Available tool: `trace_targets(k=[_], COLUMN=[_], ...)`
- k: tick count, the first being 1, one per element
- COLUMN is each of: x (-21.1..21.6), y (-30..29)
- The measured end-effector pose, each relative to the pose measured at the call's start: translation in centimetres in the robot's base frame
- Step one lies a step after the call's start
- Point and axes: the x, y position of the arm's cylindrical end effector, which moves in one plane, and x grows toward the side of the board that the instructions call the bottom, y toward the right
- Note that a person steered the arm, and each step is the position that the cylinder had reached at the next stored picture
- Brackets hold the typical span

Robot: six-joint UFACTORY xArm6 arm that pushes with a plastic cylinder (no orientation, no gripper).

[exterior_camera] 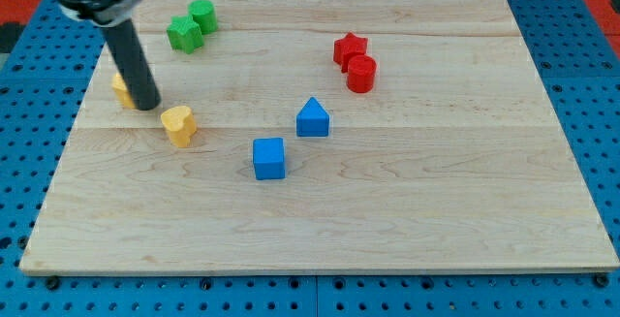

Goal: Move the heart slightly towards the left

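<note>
Yellow block [120, 88] half hidden behind rod, shape unclear, my tip [146, 107] left of yellow heart [179, 124], no claw fitted.

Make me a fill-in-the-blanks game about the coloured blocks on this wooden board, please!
1. My tip sits just to the view's ____ of the yellow heart.
2. The two green blocks touch each other near the view's ____ edge of the board.
3. The red cylinder touches the red ____.
4. The blue cube lies nearer the view's bottom than the blue ____.

Missing words: left; top; star; triangle
</note>
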Motion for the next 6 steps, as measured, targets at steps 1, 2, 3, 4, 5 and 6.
trace_targets(k=[1, 2, 3, 4, 5, 6], x=[-0.8, 0.1, 3.1, 3.8, 4.2, 3.6], y=[6.1, 10.4, 9.7, 4.3, 2.6, 8.1])
